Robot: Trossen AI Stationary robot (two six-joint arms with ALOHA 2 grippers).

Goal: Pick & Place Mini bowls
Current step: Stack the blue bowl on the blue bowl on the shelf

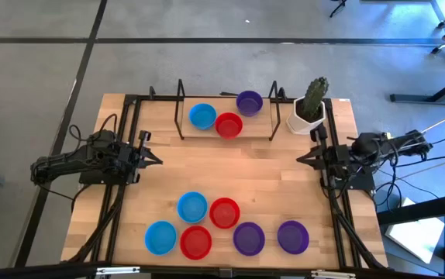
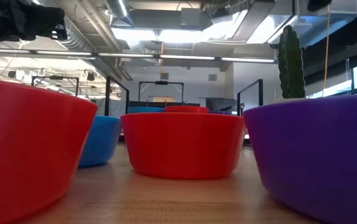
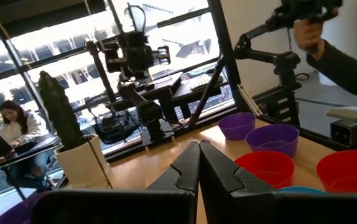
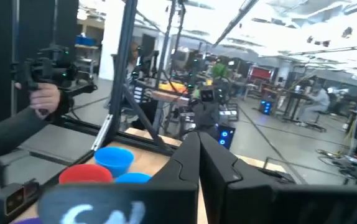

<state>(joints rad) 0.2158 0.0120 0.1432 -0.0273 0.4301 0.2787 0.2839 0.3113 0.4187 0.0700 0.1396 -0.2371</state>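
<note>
Left gripper (image 1: pixel 154 160) and right gripper (image 1: pixel 303 159) parked at desk (image 1: pixel 269 186) sides, fingers pressed together, empty. Six mini bowls (image 1: pixel 224 212) clustered at near edge, not all touching; three in far rack (image 1: pixel 226 116). Risk: grabbing one nudges neighbours; cactus pot (image 1: pixel 308 118) close to rack.

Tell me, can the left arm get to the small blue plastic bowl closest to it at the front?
Probably yes. The left gripper waits shut at the table's left edge, and only bare wood lies between it and the small blue plastic bowl; the neighbouring red bowl sits on its far side.
</note>
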